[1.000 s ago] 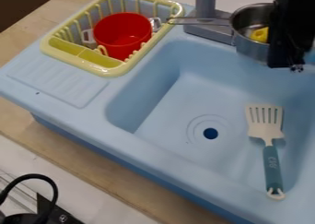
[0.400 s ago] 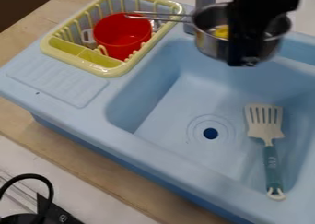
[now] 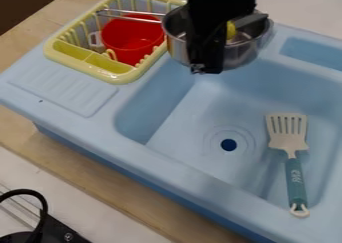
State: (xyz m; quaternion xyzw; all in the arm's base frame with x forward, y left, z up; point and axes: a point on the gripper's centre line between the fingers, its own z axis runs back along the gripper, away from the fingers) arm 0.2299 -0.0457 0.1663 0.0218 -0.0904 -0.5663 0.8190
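Above the back left edge of the sink, my black gripper (image 3: 206, 64) hangs down, shut on the near wall of a metal pot (image 3: 242, 56). The pot is held up over the sink's rim, and its wire handle (image 3: 137, 15) extends left over the drying rack. Inside the pot lies a yellow object (image 3: 231, 30), partly hidden by the gripper.
The yellow drying rack (image 3: 119, 78) at the upper left holds a red cup (image 3: 133, 39). A spatula (image 3: 292, 154) lies in the right part of the blue sink (image 3: 200, 162). A black cable (image 3: 41, 207) curves at the lower left.
My gripper and the pot have moved left together, from the upper right toward the rack. The pot's handle now reaches over the red cup. The black cable has shifted slightly left.
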